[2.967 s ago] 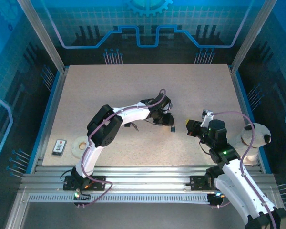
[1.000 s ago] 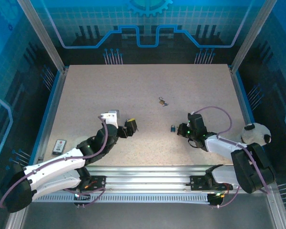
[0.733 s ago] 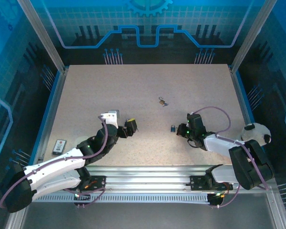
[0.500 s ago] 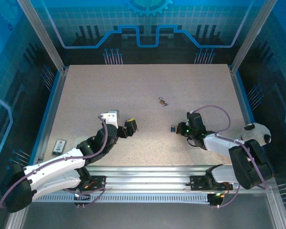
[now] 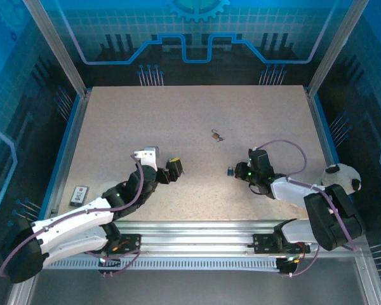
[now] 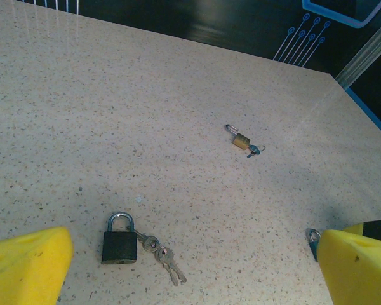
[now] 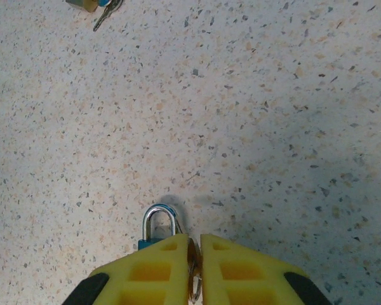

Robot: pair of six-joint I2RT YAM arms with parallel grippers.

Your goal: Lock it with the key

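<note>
A blue padlock (image 7: 153, 236) lies on the speckled table with its silver shackle pointing away from my right gripper (image 7: 194, 254). That gripper sits low over the lock body, its yellow fingers (image 7: 159, 267) nearly together on a metal key and ring (image 7: 193, 279) beside the lock. From above, the right gripper (image 5: 241, 173) touches the blue padlock (image 5: 230, 171). My left gripper (image 6: 190, 273) is wide open and holds nothing. In front of it lie a black padlock (image 6: 120, 241) and its bunch of keys (image 6: 162, 257). A brass padlock (image 6: 241, 140) lies farther off.
The brass padlock (image 5: 216, 135) with a blue-headed key lies mid-table. A small white box (image 5: 80, 194) sits by the left arm near the front edge, and a white round object (image 5: 343, 178) lies at the right rim. Blue rails border the table.
The left arm has pulled back from mid-table to the near left. The right arm has dropped to the blue padlock and edged slightly closer, its fingers parting a hair.
</note>
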